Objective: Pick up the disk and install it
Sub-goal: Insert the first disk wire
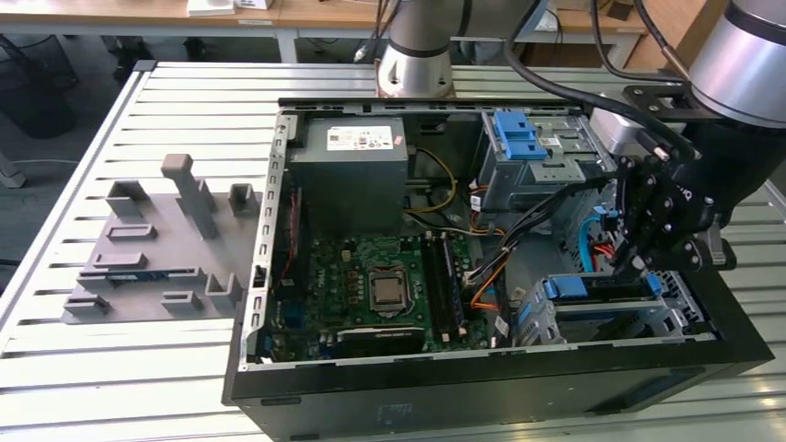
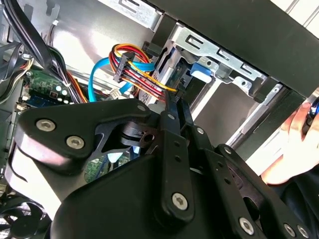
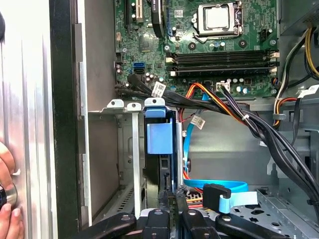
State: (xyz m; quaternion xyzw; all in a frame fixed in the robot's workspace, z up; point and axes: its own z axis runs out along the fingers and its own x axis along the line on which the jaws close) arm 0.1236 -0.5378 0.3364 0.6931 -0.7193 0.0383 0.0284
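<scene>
The disk [image 3: 160,142] stands on edge in a slot of the lower metal drive cage [image 3: 117,105], with its blue carrier tab facing up. In the exterior view, the disk [image 1: 592,287] sits in that cage [image 1: 682,318] at the case's front right corner. My gripper [image 3: 170,198] hovers right over the disk's near end with its fingers together, tips at or touching the carrier. In the second wrist view, the gripper [image 2: 177,102] points at the cage, where the blue tab [image 2: 202,69] shows. In the exterior view the gripper [image 1: 629,272] hangs just above the cage.
The open computer case [image 1: 491,391] lies on a slatted metal table [image 1: 123,368]. Cable bundles [image 3: 234,109] cross beside the cage, near the motherboard [image 1: 381,285]. An upper blue-latched cage [image 1: 528,147] and the power supply [image 1: 356,147] sit behind. A person's hand [image 3: 6,209] rests outside the case wall. A grey fixture [image 1: 160,249] lies left.
</scene>
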